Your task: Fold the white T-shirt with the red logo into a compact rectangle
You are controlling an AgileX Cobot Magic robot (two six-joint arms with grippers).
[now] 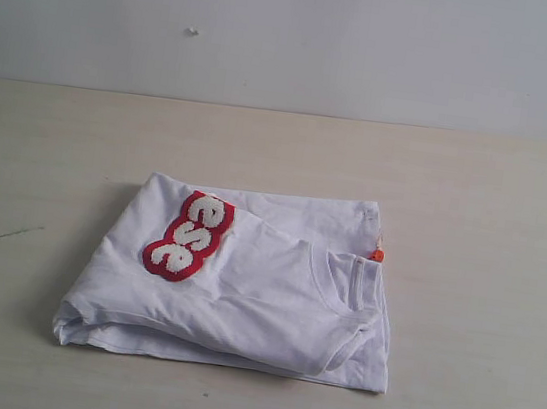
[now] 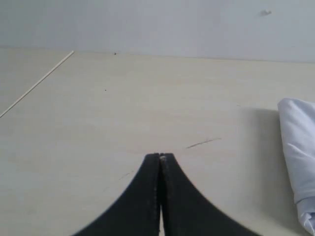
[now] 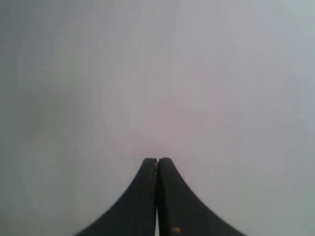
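Observation:
The white T-shirt (image 1: pixel 242 291) lies folded in a rough rectangle at the middle of the table. Part of the red logo (image 1: pixel 189 236) shows on its top layer, near the left side. The ribbed collar (image 1: pixel 359 281) and the small orange tag (image 1: pixel 378 255) sit at the right. Neither arm appears in the exterior view. My left gripper (image 2: pixel 160 156) is shut with nothing in it, above bare table, and a folded edge of the shirt (image 2: pixel 298 147) shows off to one side. My right gripper (image 3: pixel 157 160) is shut on nothing, facing a plain pale surface.
The pale wooden table (image 1: pixel 494 213) stretches around the shirt on all sides. A grey wall (image 1: pixel 297 26) stands behind it. A thin dark scratch (image 1: pixel 12 234) marks the table left of the shirt, the scratch (image 2: pixel 203 143) also showing in the left wrist view.

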